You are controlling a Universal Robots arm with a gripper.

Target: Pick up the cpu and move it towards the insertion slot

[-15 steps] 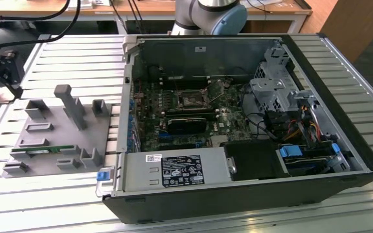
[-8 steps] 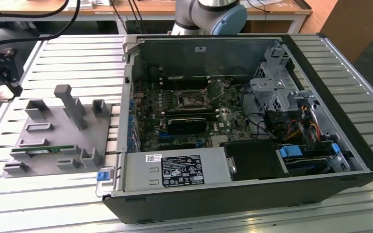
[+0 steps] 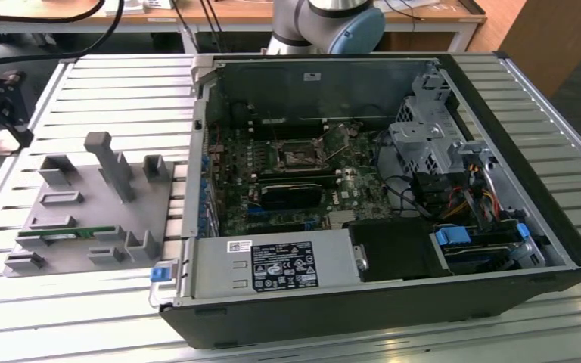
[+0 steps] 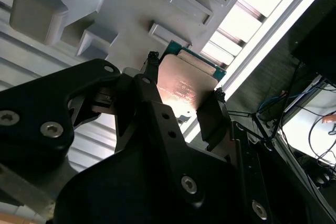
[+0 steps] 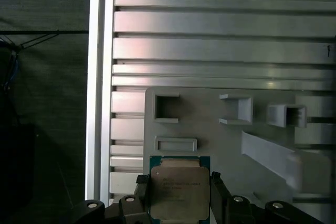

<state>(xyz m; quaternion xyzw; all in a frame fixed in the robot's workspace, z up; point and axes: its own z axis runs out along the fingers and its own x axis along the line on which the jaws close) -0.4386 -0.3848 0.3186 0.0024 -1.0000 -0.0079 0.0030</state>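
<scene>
Colleague: What do you hold now?

Arm: My gripper (image 5: 178, 199) is closed narrow on the cpu (image 5: 178, 191). One matte black finger presses on each of two opposite edges. In the second wrist view the fingers (image 4: 211, 116) look like flat dark blocks with small screws.

Colleague: How does the chip look?

Arm: It is a flat square. The top is smooth metal, silvery with a warm reflection, and around it runs a thin green rim.

Colleague: Where is it?

Arm: It is above the grey plate (image 5: 210, 127), near that plate's edge. The plate is dull plastic with raised rectangular pockets and one tall post. It lies on the desk (image 5: 210, 24), which is made of long ribbed aluminium slats.

Colleague: And the target?

Arm: In the exterior view the insertion slot (image 3: 299, 155) is a black square with a shiny metal frame. It sits on the green board inside the open computer case (image 3: 371, 318), towards the exterior view's right of the plate and well apart from it.
</scene>
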